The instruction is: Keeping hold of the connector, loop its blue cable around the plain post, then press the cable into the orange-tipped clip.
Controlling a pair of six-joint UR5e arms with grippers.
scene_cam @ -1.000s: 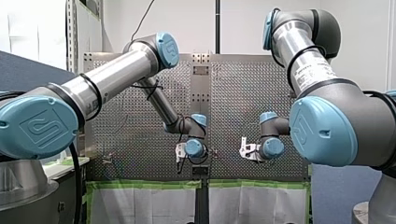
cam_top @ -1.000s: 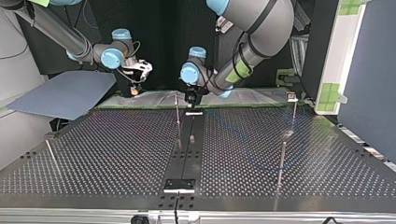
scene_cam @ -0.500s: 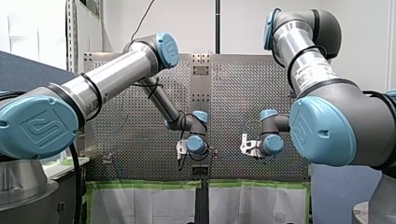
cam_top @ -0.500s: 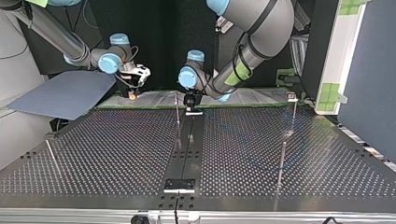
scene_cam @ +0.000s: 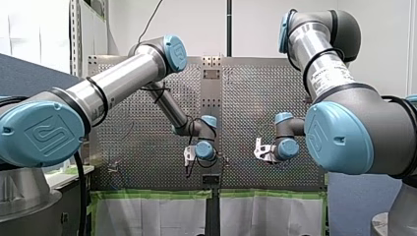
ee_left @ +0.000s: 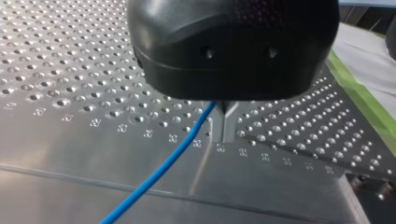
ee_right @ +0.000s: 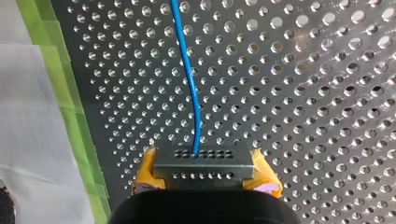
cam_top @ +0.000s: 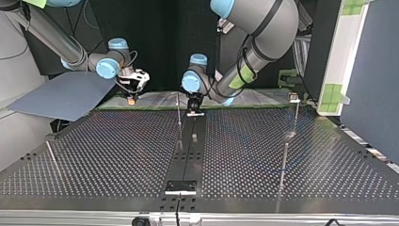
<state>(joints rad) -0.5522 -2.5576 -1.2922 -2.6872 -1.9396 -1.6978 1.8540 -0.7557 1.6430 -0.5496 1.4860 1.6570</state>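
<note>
In the right wrist view my right gripper (ee_right: pixel 204 162) is shut, its yellow pads (ee_right: pixel 145 170) clamping a grey connector (ee_right: pixel 205 174) with rows of holes. A blue cable (ee_right: pixel 189 70) leaves the connector and runs ahead over the perforated plate. In the left wrist view my black left gripper (ee_left: pixel 223 127) holds its metal fingers shut on the blue cable (ee_left: pixel 159 172) just above the plate. In the top view my left gripper (cam_top: pixel 194 109) hangs low by the centre strip, next to a thin metal post (cam_top: pixel 179 117). My right gripper (cam_top: pixel 132 97) is off to its left. No orange-tipped clip shows clearly.
More thin posts stand at the top view's right (cam_top: pixel 283 160), far right (cam_top: pixel 296 110) and left (cam_top: pixel 51 155). A dark strip (cam_top: pixel 186 162) runs down the table's middle. Green tape (ee_right: pixel 70 93) edges the plate beside my right gripper. A blue-grey board (cam_top: pixel 61 96) lies at the left.
My right gripper has drifted toward the top view's left and risen a little with the connector. My left gripper has risen a little beside the thin post.
</note>
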